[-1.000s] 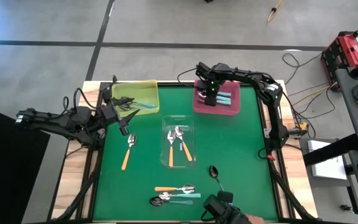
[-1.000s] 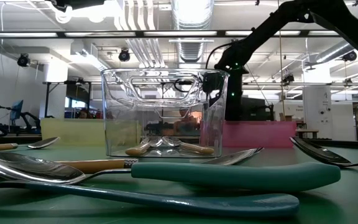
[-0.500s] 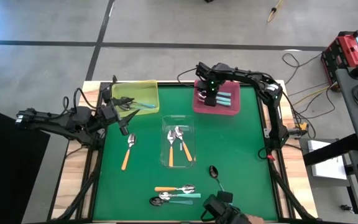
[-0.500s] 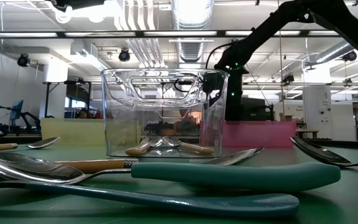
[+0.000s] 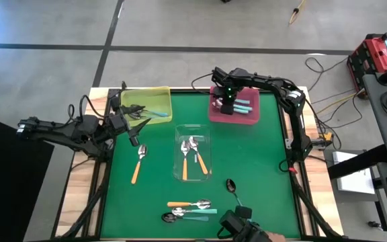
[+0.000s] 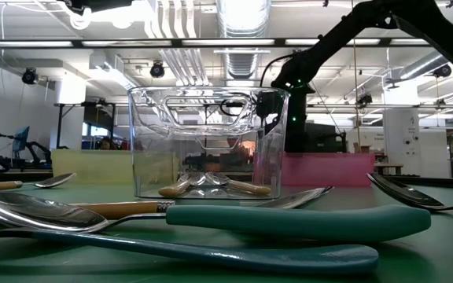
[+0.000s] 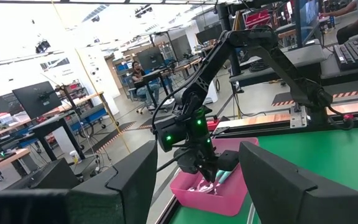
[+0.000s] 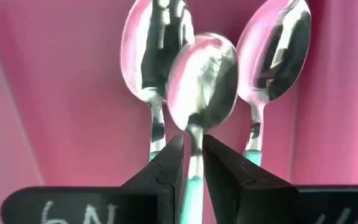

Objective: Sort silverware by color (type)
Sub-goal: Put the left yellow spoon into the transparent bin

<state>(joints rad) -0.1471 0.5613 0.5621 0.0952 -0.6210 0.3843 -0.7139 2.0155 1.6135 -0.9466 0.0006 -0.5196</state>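
Note:
My right gripper (image 5: 228, 105) hangs over the pink tray (image 5: 250, 118) at the table's far right and is shut on a teal-handled spoon (image 8: 202, 81). Two more teal-handled spoons (image 8: 156, 56) (image 8: 272, 53) lie in that tray beside it. My left gripper (image 5: 137, 123) is open and holds nothing. It hovers at the near edge of the yellow tray (image 5: 154, 93), which holds a teal spoon (image 5: 156, 112). Orange-handled spoons (image 5: 193, 156) lie in the clear tray (image 5: 208, 134). My right gripper pinches the spoon between its two fingers where the metal neck meets the teal handle (image 8: 193, 173), one finger (image 8: 171, 163) on each side. It comes from above, pointing down into the pink tray. The bowl shows over the two other spoons; whether it is lifted clear I cannot tell.
One orange-handled spoon (image 5: 138, 161) lies on the green mat left of the clear tray. An orange and a teal spoon (image 5: 191, 207) lie near the table's near edge, and a dark-bowled spoon (image 5: 232, 186) lies to their right. In the low view the clear tray (image 6: 207, 141) stands mid-table.

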